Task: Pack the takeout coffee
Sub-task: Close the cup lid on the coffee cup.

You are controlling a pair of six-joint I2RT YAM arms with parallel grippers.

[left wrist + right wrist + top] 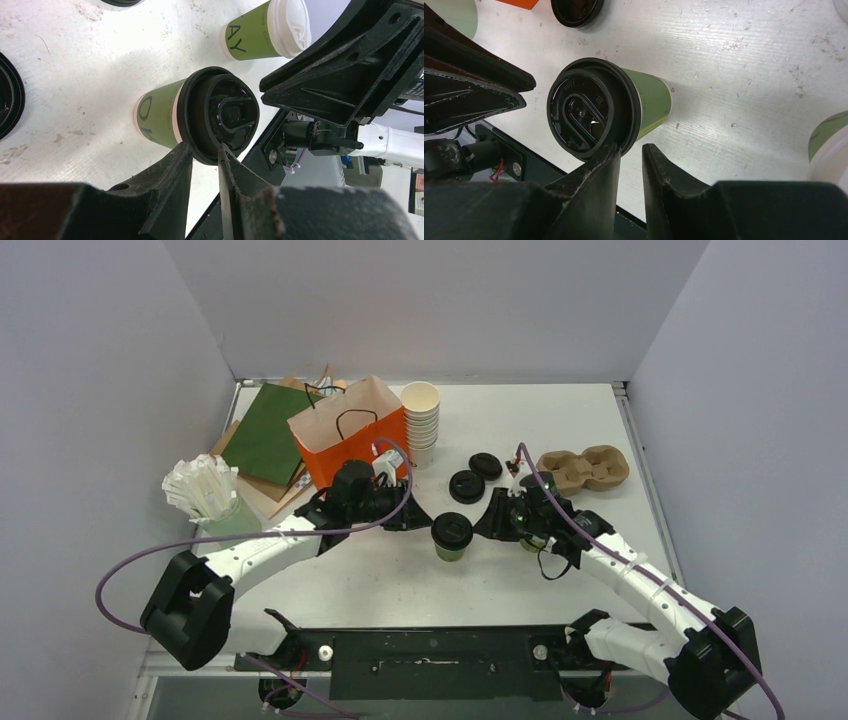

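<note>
At the worktop's (560, 420) centre stands a takeout coffee (451, 537), olive-green sides under a black lid. The left claw (202, 150), narrowly parted, touches the lid's rim at nine o'clock; the right claw (630, 155), equally narrow, touches it at three o'clock, grip unclear. Apparently lid-seating; next, carry it toward the cardboard carrier (583, 468) at two o'clock.

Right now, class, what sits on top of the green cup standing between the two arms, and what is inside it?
A round black lid caps the green cup, fitted over its rim. Because the lid covers the opening, the inside cannot be seen, so whether it holds any drink cannot be told.
</note>
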